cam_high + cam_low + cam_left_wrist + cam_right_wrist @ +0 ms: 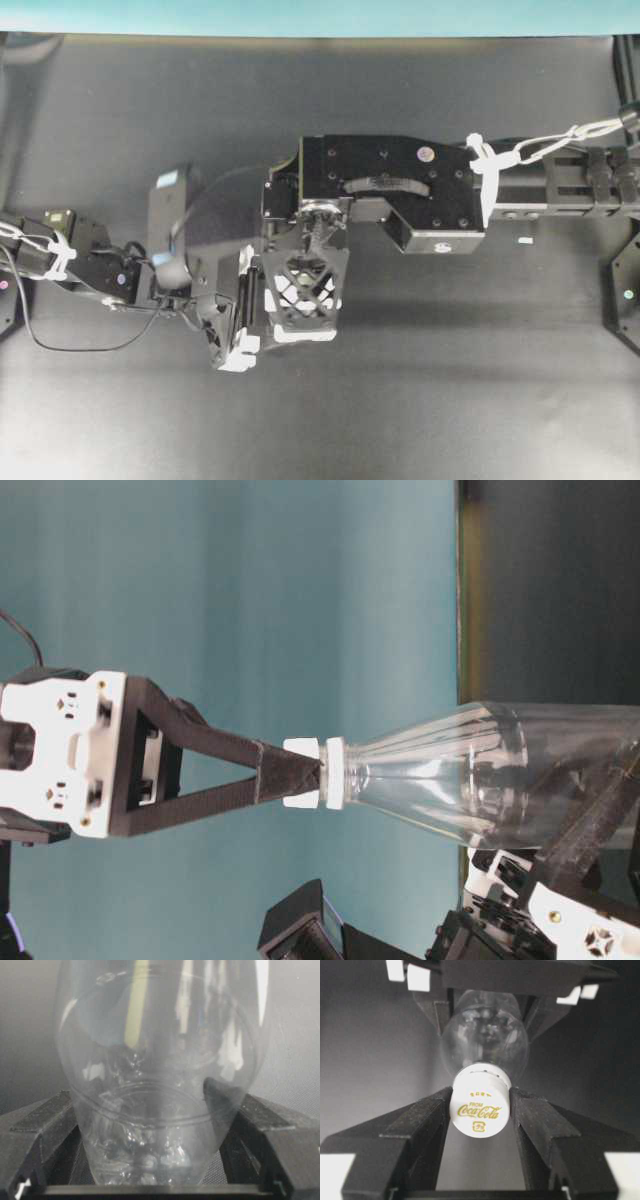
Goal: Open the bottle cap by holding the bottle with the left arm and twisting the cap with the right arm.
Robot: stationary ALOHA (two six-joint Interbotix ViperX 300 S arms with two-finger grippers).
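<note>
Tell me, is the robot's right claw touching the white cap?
Touching. The right wrist view shows the right gripper's fingers pressed against both sides of the bottle cap, no gap.

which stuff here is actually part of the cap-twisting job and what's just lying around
Part of the job:
- bottle, clear plastic
- white bottle cap
- left pincer, clamped around the bottle body
- right pincer, closed on the cap

Lying about:
- tiny white sliver on the black table

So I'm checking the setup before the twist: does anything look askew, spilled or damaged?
Nothing stands out. The clear bottle is empty and undented, gripped by the left gripper; the white cap sits squarely between the right gripper's fingers.
</note>
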